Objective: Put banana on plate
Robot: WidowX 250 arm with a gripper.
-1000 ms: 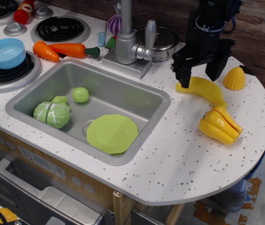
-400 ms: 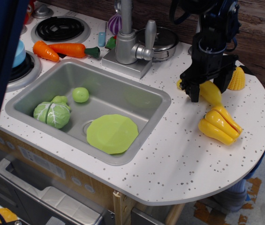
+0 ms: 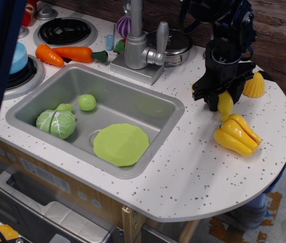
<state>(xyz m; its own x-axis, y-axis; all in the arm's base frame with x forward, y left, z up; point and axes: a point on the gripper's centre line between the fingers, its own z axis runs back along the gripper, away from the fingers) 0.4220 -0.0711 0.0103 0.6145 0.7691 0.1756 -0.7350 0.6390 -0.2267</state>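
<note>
Banana (image 3: 226, 104) down on the counter (image 3: 193, 167) by the ridged yellow toy (image 3: 237, 134), pinched between the fingers (image 3: 220, 101) as far as visible, not lifted; plate (image 3: 121, 144) waiting bare in the sink (image 3: 148, 109).

tool (image 3: 222, 96) clamped on banana (image 3: 226, 103) | plate (image 3: 121, 144) in sink (image 3: 153, 109)

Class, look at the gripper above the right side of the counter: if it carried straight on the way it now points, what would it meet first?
Pointing down, the gripper would meet the banana first; its fingers already straddle it, with the countertop just beneath, though depth is hard to judge.
</note>
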